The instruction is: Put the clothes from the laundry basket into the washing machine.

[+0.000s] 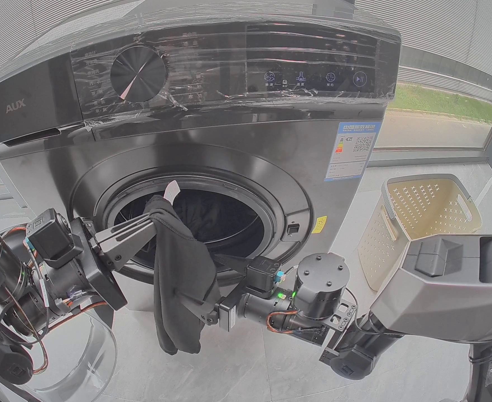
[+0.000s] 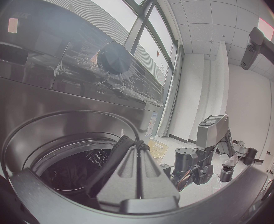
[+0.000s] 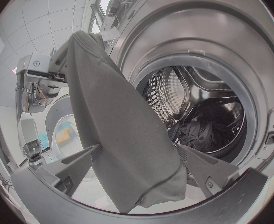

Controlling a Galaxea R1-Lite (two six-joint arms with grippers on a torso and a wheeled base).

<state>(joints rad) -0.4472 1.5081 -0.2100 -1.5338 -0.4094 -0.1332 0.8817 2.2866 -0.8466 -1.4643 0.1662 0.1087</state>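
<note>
A dark garment [image 1: 182, 274] hangs in front of the washing machine's [image 1: 290, 152] open drum mouth [image 1: 229, 219]. My left gripper [image 1: 152, 216] is shut on the garment's top edge, where a white tag sticks up; its fingers [image 2: 127, 171] are pressed together on the cloth [image 2: 118, 150]. Lower down, my right gripper [image 1: 201, 288] stands open with its fingers [image 3: 81, 162] on either side of the hanging garment [image 3: 121, 119]. More dark clothes [image 3: 205, 131] lie inside the drum. The beige laundry basket [image 1: 424, 207] stands on the floor to the machine's right, and its visible inside is bare.
The machine's round glass door [image 1: 73, 358] is swung open at the lower left, under my left arm. Grey tiled floor [image 1: 268, 369] lies in front of the machine. A window wall runs behind the basket.
</note>
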